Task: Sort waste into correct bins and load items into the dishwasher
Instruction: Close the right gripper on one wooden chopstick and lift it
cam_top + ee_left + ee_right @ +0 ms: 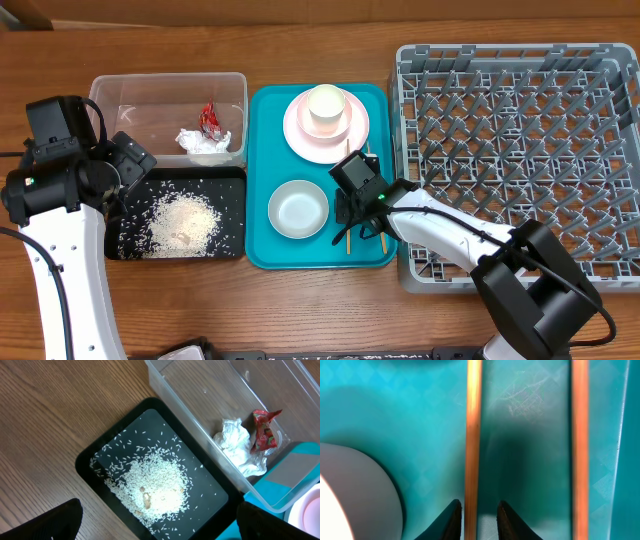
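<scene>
Two wooden chopsticks [472, 435] [580, 435] lie on the teal tray [530, 460]. My right gripper [479, 515] is low over the tray and straddles the left chopstick [349, 218]. Its jaws stand narrowly apart, with a gap beside the stick. A white bowl [298, 208] sits just left of it. At the tray's far end a white cup [326, 105] rests on the pink plate [300, 135]. My left gripper [160, 525] hangs wide open and empty above the black tray [92, 457] of rice [155, 485]. The red wrapper [262, 430] and tissue [235, 442] lie in the clear tub [200, 390].
The grey dish rack [520, 150] fills the right side of the table, right beside the teal tray [262, 250]. The clear tub [130, 100] and the black tray [232, 180] sit close against the teal tray's left edge. Bare wood shows at the far left.
</scene>
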`<state>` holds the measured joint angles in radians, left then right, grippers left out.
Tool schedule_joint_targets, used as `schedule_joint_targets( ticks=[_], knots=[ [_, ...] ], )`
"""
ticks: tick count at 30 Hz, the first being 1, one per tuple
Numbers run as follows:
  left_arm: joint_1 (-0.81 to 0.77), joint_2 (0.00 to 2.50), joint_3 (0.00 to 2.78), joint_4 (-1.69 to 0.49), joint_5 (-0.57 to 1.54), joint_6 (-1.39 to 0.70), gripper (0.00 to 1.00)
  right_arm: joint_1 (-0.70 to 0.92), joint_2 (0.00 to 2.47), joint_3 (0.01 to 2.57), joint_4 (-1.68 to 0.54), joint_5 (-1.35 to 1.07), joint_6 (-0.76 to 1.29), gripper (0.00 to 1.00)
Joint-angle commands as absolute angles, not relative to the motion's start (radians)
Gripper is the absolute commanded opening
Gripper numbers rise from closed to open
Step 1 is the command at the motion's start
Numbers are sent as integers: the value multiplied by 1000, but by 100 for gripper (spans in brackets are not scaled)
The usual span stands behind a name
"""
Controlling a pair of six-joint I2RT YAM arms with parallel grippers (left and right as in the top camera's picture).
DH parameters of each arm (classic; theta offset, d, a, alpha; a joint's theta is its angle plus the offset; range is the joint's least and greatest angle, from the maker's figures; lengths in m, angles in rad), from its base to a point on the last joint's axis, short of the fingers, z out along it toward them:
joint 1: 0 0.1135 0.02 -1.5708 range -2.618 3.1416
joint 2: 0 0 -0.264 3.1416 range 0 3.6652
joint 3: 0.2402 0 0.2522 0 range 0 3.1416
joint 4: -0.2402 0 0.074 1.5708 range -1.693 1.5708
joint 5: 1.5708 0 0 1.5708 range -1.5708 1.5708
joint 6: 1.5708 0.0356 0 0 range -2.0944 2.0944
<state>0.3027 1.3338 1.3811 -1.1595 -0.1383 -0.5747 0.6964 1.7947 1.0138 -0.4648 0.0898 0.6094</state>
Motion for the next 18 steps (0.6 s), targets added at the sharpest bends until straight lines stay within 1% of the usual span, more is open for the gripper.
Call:
schedule_joint_targets(
  ticks=[1, 3, 10, 14, 17, 18],
  knots=[
    [305, 1341, 1396, -1159, -134, -587, 100, 701, 1798, 1009, -459, 101, 614, 25],
    [305, 1341, 1396, -1159, -134, -587, 100, 701, 1798, 1009, -459, 101, 614, 22],
    [305, 1341, 1396, -1159, -134, -587, 100, 701, 1798, 999, -445, 101, 615, 19],
    [305, 1341, 1396, -1159, -134, -587, 100, 701, 1798, 999, -445, 101, 615, 14],
    [305, 1341, 1396, -1159, -134, -587, 100, 701, 1798, 1000, -447, 100, 615, 13],
    [305, 1341, 1396, -1159, -134, -587, 100, 701, 1797, 1000, -452, 93, 614, 7]
  ],
)
